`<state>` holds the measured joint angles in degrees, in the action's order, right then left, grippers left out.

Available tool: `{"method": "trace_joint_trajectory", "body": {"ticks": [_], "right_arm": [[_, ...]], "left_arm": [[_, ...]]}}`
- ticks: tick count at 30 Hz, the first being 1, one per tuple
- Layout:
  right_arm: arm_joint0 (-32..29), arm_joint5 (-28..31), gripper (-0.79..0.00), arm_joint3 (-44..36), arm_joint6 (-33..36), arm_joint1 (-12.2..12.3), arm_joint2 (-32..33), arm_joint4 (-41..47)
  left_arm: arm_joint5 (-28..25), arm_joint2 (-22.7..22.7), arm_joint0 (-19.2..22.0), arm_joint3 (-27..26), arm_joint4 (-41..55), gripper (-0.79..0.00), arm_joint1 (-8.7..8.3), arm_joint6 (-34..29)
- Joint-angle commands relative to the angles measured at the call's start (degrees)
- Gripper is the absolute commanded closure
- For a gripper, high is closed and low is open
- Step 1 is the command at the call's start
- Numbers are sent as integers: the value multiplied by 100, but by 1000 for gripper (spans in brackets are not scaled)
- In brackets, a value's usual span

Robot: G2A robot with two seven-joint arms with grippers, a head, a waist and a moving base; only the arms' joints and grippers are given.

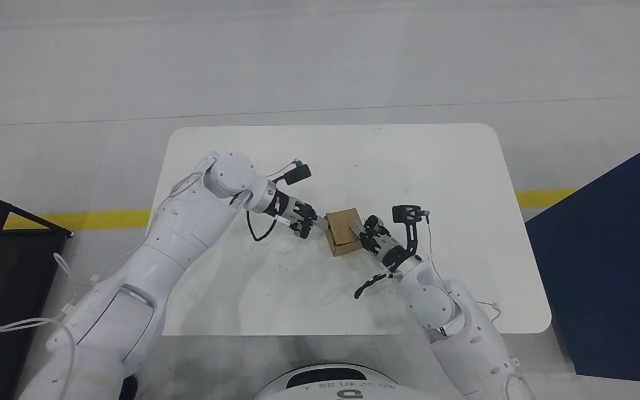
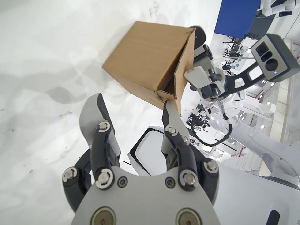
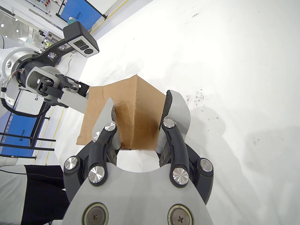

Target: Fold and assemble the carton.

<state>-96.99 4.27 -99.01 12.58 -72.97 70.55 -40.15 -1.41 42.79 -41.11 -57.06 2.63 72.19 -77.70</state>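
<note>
The right pincer (image 3: pixel 140 98) clasps the carton (image 1: pixel 343 232) from four o'clock; the left pincer (image 2: pixel 133 101) gapes at nine. Mid-fold: next, probably, tuck the flap (image 2: pixel 181 66).

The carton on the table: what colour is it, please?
The carton is plain brown, seen best in the left wrist view.

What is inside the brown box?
Through the gap by the end flap of the carton, only dark bare cardboard shows. Its walls cover the rest, so I cannot tell more.

Bright, even light from above; the carton (image 2: pixel 145 54) casts only a faint shadow on the white table (image 2: pixel 46 36); wrist views bend at edges.
</note>
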Motion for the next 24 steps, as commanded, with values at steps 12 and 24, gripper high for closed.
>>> {"method": "trace_joint_trajectory", "body": {"ticks": [12, 24], "right_arm": [[-24, -150, -391, -34, -68, 11, -49, -209], [-60, -225, -425, -112, -82, 25, -59, -309]], "left_arm": [[-68, 325, 1, 61, 25, -739, -129, 100], [122, -64, -52, -188, -531, -770, -70, 245]]}}
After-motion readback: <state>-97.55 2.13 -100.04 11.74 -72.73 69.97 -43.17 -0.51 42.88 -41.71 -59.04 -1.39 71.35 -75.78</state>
